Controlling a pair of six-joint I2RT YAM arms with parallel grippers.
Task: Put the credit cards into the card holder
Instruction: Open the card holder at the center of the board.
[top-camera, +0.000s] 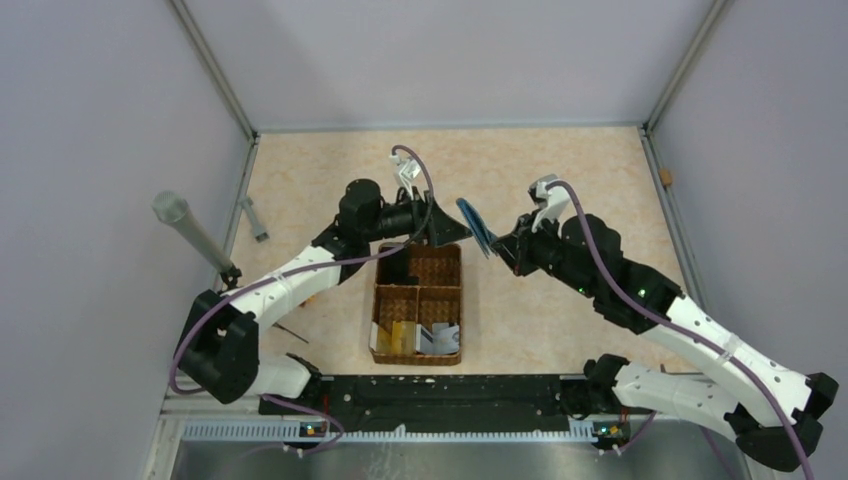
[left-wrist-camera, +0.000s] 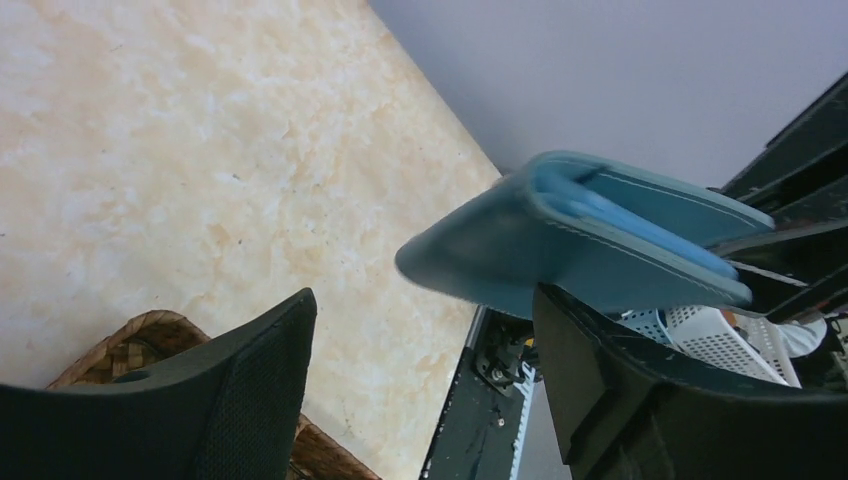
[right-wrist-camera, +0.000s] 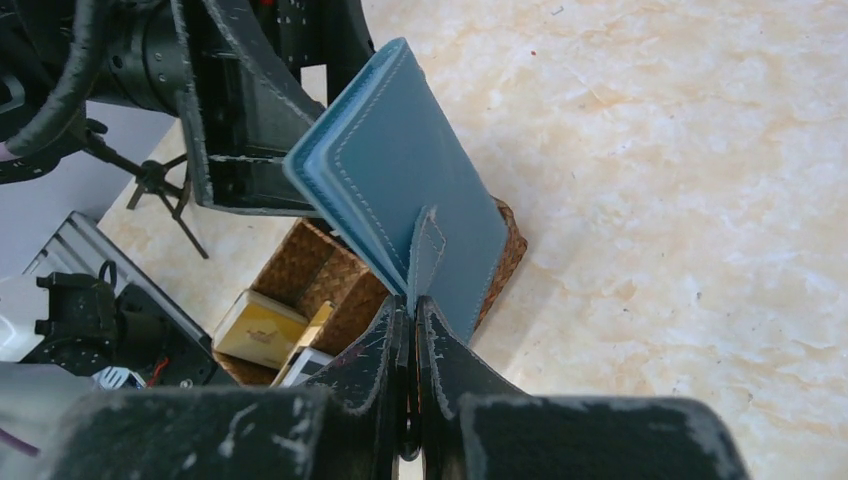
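credit cards (top-camera: 405, 336) — in basket (top-camera: 377, 300), near compartments

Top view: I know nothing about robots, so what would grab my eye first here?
The teal card holder is held up over the middle of the table, pinched by its tab in the shut right gripper. The left gripper is open just beside it. Nearer the arms' bases stands a brown wicker basket, with gold and white credit cards in its near compartments.
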